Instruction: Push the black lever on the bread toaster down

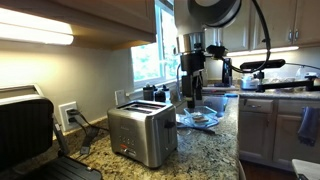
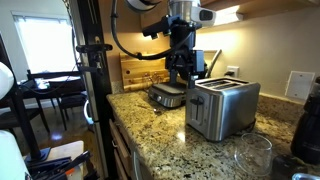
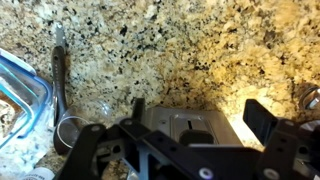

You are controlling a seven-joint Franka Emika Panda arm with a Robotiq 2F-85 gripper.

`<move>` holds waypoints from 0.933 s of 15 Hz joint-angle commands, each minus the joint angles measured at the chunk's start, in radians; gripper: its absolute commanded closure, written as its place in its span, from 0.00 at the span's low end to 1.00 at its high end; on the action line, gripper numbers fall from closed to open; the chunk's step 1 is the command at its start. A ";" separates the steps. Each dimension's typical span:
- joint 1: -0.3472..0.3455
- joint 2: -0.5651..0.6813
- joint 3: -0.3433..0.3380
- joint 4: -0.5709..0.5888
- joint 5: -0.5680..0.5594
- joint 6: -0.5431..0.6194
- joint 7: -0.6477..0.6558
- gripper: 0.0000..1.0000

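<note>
The bread toaster (image 1: 145, 135) is a brushed-steel box on the granite counter, seen in both exterior views (image 2: 228, 108). In the wrist view its end face (image 3: 165, 122) lies right below me, with a vertical slot and the black lever (image 3: 198, 136). My gripper (image 3: 197, 118) is open and empty, and its two black fingers straddle that end of the toaster from above. In both exterior views the gripper (image 1: 189, 98) (image 2: 180, 78) hangs just beyond the toaster's lever end, at about the height of its top. I cannot tell whether it touches the lever.
A large black-lidded grill (image 1: 25, 135) stands at the near counter end. A glass container with a blue lid (image 1: 200, 118) sits beside the gripper. A wooden board (image 2: 140, 70) leans on the wall. A drinking glass (image 2: 250, 155) stands beside the toaster.
</note>
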 commanded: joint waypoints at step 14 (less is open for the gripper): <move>0.024 0.125 -0.001 -0.064 0.131 0.401 0.002 0.73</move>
